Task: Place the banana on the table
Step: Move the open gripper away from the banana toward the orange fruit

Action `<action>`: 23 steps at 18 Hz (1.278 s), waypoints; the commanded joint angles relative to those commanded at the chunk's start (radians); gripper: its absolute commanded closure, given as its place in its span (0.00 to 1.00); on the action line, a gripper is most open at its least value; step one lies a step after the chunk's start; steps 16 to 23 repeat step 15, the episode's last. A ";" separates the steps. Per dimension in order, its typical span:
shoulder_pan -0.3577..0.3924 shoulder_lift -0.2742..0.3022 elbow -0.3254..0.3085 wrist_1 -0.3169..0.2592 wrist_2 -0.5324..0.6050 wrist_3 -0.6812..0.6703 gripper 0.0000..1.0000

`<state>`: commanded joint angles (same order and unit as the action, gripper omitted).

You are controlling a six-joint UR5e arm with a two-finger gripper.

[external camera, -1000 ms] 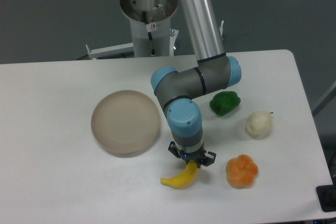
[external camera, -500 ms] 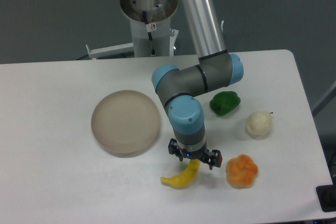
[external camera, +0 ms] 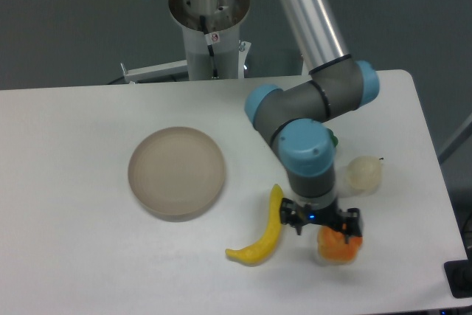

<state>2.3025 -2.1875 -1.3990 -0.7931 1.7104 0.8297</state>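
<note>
On a white surface before a dark grey backdrop, the banana now lies by itself, flat on the bare top just right of the beige dish and clear of its rim. A second ago the tool stood directly over the fruit's upper end, fingers closed around its tip; half a second ago they had begun to spread. Now the arm has swung off to the right and the tool hangs above the orange fruit, its fingers apart with nothing between them, well clear of the banana. The banana's lower, left end sits where it did, while its upper end has come into view, no longer hidden under the wrist. Beyond the arm, a pale round fruit rests near the right edge, and only a sliver of the green pepper shows behind the blue joint. With the fruit released and resting on the surface rather than in the dish, the placement looks done; what remains appears to be only the arm's withdrawal, taking care not to clip the orange fruit beneath it.
</note>
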 joint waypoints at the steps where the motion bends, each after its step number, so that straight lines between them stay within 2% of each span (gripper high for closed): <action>1: 0.002 -0.002 0.002 0.005 0.000 0.029 0.00; 2: 0.012 -0.002 0.002 0.021 0.000 0.076 0.00; 9: 0.067 0.028 0.003 0.023 0.002 0.391 0.00; 13: 0.083 0.028 0.003 0.023 -0.006 0.431 0.00; 23: 0.087 0.026 0.003 0.023 -0.011 0.433 0.00</action>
